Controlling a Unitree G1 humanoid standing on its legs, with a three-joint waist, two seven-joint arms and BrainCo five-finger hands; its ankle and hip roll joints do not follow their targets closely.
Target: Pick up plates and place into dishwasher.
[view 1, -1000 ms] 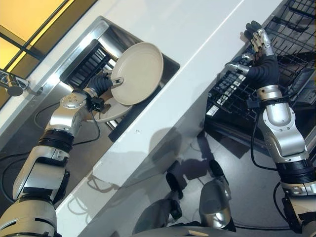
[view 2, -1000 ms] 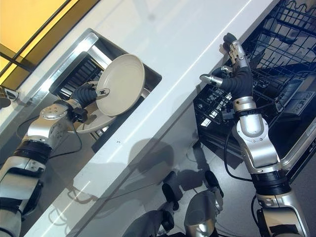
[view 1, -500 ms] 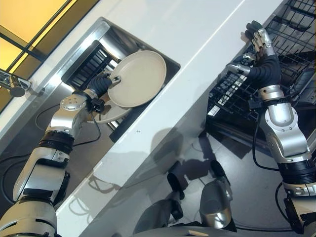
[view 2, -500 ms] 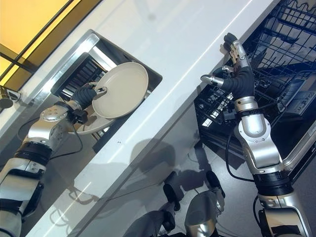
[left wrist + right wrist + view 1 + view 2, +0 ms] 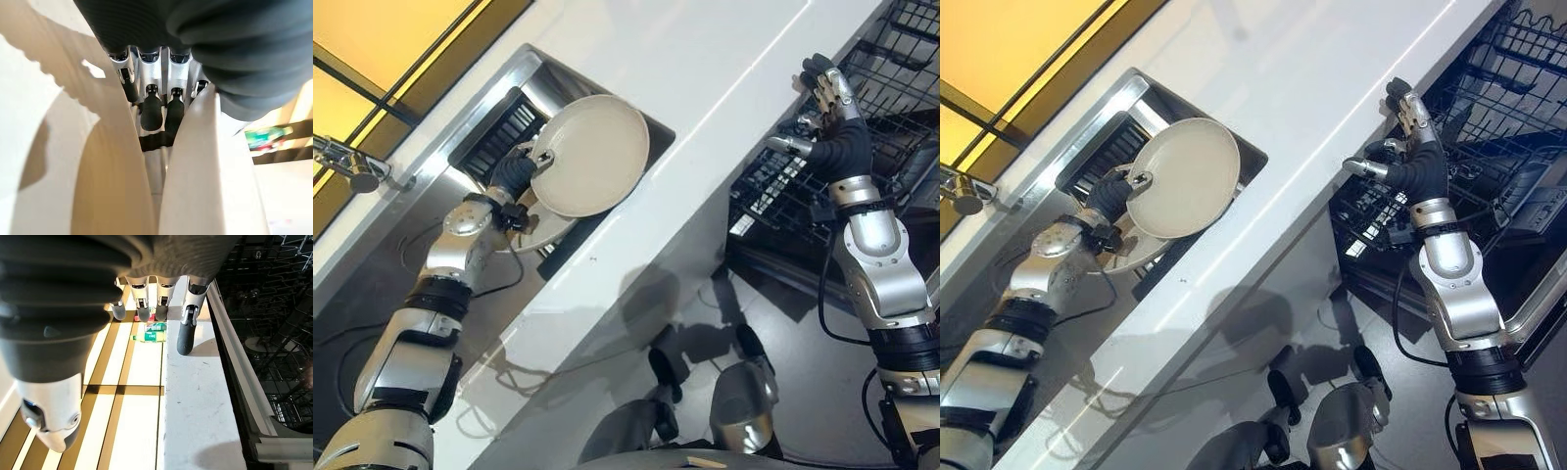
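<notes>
Lifted higher since the earlier frame, the plate [image 5: 591, 157] now hangs above the sink [image 5: 505, 76], pinched at its rim by the left hand [image 5: 516, 171]. Step in hand: carry-over. Next, it must cross the counter [image 5: 724, 59] toward the rack [image 5: 901, 88], where the right hand [image 5: 826, 98] waits with fingers straight, empty. No writing legible.

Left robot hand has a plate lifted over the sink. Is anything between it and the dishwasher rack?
Yes. The white counter lies between the plate, held in the left robot hand above the sink, and the dishwasher rack. The right robot hand is raised, open, at the counter edge beside the rack.
</notes>
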